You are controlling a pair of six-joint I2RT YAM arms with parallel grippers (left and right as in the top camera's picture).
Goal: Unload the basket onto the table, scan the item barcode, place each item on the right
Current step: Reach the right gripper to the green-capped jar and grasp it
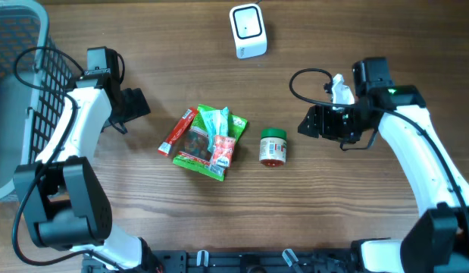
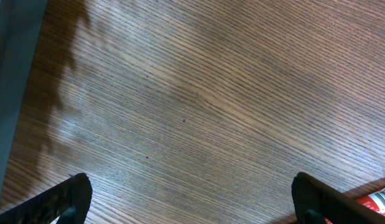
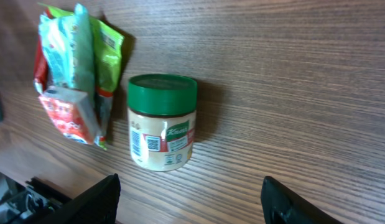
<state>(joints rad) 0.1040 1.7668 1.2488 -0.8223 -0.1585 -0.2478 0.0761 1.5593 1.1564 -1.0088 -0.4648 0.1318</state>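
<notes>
A small jar [image 1: 273, 146] with a green lid lies on its side mid-table; in the right wrist view the jar [image 3: 162, 121] shows a printed code on its label. My right gripper [image 1: 307, 123] hovers just right of it, open and apart from it, and the right gripper [image 3: 191, 193] has nothing between its fingers. A white scanner [image 1: 247, 30] stands at the table's far edge. My left gripper [image 1: 136, 106] stays open over bare wood on the left; the left gripper [image 2: 192, 190] holds nothing.
A pile of snack packets [image 1: 207, 142] lies left of the jar, with a red packet [image 2: 379, 200] showing by my left gripper's right finger. A grey wire basket [image 1: 14, 91] fills the table's left edge.
</notes>
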